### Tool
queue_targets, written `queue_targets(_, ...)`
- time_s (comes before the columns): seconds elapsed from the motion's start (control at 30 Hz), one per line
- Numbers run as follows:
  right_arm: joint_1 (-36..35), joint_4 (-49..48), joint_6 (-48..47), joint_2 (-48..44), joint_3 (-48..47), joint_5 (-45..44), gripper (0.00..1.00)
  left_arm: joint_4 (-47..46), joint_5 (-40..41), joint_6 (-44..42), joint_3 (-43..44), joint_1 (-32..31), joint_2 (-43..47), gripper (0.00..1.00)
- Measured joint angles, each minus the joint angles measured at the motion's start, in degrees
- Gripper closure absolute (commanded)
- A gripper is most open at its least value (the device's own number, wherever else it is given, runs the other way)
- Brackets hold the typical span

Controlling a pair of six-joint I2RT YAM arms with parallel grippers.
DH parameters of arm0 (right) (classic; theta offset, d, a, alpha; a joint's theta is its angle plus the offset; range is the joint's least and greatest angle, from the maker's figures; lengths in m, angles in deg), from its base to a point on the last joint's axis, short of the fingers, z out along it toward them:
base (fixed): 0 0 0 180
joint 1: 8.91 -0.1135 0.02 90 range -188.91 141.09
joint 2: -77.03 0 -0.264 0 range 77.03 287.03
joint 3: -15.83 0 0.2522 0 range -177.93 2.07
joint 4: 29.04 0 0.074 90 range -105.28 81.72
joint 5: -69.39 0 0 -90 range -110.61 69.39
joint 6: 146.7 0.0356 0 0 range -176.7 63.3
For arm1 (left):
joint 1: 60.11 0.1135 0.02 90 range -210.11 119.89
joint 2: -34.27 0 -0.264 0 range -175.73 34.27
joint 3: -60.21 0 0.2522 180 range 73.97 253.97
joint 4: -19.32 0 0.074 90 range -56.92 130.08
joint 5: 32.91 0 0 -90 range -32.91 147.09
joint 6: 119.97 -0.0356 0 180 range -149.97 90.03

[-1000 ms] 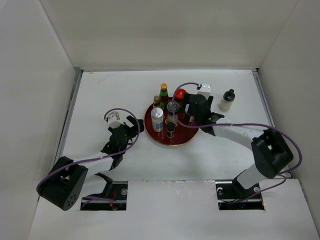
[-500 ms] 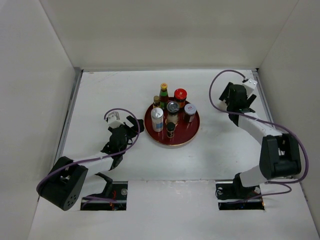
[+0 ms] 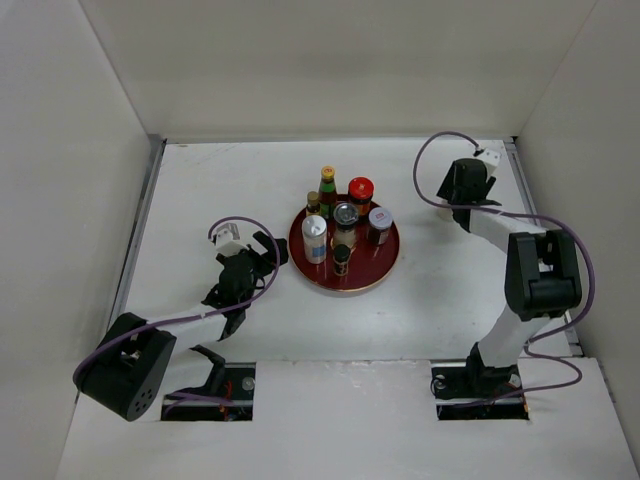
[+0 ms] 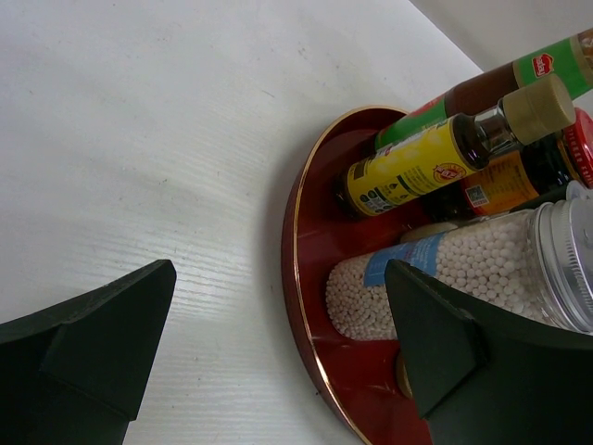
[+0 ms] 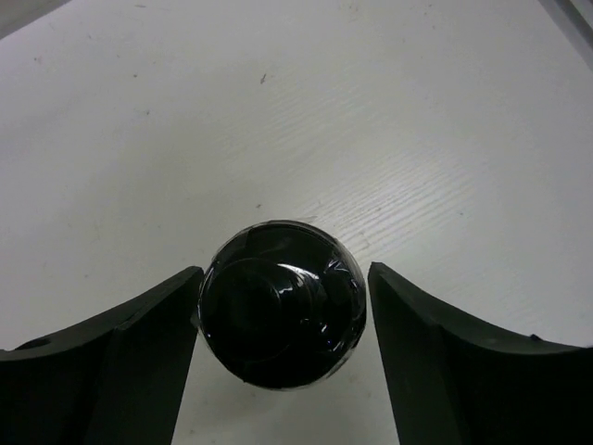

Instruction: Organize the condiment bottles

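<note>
Seven condiment bottles stand on the round dark-red tray [image 3: 385, 268]: a green yellow-capped one [image 3: 327, 185], a red-capped jar [image 3: 361, 190], a silver-capped jar [image 3: 346, 214], a grey-capped one [image 3: 379, 222], a white blue-labelled one [image 3: 315, 238] and others. My left gripper [image 3: 264, 250] is open and empty beside the tray's left rim [image 4: 295, 269]; its wrist view shows the white bead jar [image 4: 463, 273]. My right gripper [image 3: 458, 198] is open at the back right. In its wrist view the gripper [image 5: 284, 271] straddles a black bottle cap [image 5: 278, 320], left finger touching or nearly so, right finger apart.
White walls enclose the table on three sides. A metal rail [image 3: 520, 170] runs along the right edge close behind my right gripper. In the left wrist view a yellow-labelled bottle [image 4: 417, 171] and a green-labelled bottle [image 4: 519, 79] stand at the tray's far side.
My right arm has swung from the tray to the back right and come down over the black-capped bottle, fingers now on either side of it. The left arm has not moved.
</note>
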Motion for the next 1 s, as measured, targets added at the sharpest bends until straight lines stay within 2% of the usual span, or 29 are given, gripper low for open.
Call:
queue_targets(0.1,0.0,-0.87,-0.68,0.26,-0.2,-0.59,0.49,-0.24,-0.02,0.0,0.0,0.0,-0.09,0.0)
queue_targets(0.2,-0.26,-1.88,-0.74,-0.61,1.09,-1.16,0.51,-0.26,-0.17,0.0,0.0,0.0,-0.17,0.0)
queue_targets(0.3,-2.49,-1.84,-0.55,-6.12,6.38,-3.15,0.5,-0.31,-0.2,0.0,0.0,0.0,-0.28,0.0)
queue_targets(0.57,-20.61,2.82,1.18,-32.33,19.91,-6.8,0.5,-0.28,-0.37,0.63,0.0,0.09,-0.42,0.0)
queue_targets(0.67,-28.2,4.9,3.41,-38.42,22.56,-7.8,0.5,-0.28,-0.37,1.01,0.0,0.28,-0.42,0.0)
queue_targets(0.83,-39.23,6.73,6.51,-37.99,23.17,-7.89,0.49,-0.26,-0.44,1.29,0.0,1.42,-0.44,0.0)
queue_targets(1.0,-41.7,4.81,7.17,-30.97,22.6,-7.58,0.47,-0.26,-0.48,1.44,0.0,2.21,-0.44,0.0)
